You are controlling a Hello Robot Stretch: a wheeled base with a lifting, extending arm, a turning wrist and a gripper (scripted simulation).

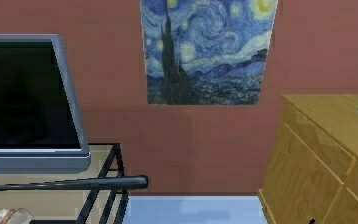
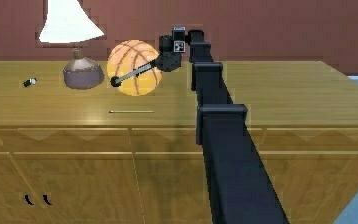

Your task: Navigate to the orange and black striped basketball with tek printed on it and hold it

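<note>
Where the arm (image 2: 219, 120) stretches across the arm side view, it runs as a dark square bar from the bottom edge up over a wooden sideboard (image 2: 287, 95). Its far end lies near the sideboard's back edge, against a reddish wall.

Gripper (image 2: 117, 82): dark body left of the white marker squares, with thin fingers (image 2: 137, 74) slanting down to the left across the front of the basketball (image 2: 132, 55). The ball is orange with dark seam lines (print not legible). It sits at the back of the sideboard top, just right of a lamp (image 2: 75, 40) with a white shade and a rounded base. Whether the ball rests on the wood or is lifted clear cannot be told. So whether the gripper has hold of anything cannot be told either, and its grip state is unreadable.

Other items on the top: a small dark object (image 2: 30, 83) near the left end, and a thin pale stick (image 2: 132, 111) on the wood in front of the ball.

Forward view: a swirling night-sky painting (image 1: 209, 50) hangs on the reddish wall. A dark-screened monitor (image 1: 32, 95) stands at left on a black-framed table (image 1: 107, 183). A wooden cabinet (image 1: 322, 160) is at right, with pale blue floor (image 1: 197, 210) between them.
</note>
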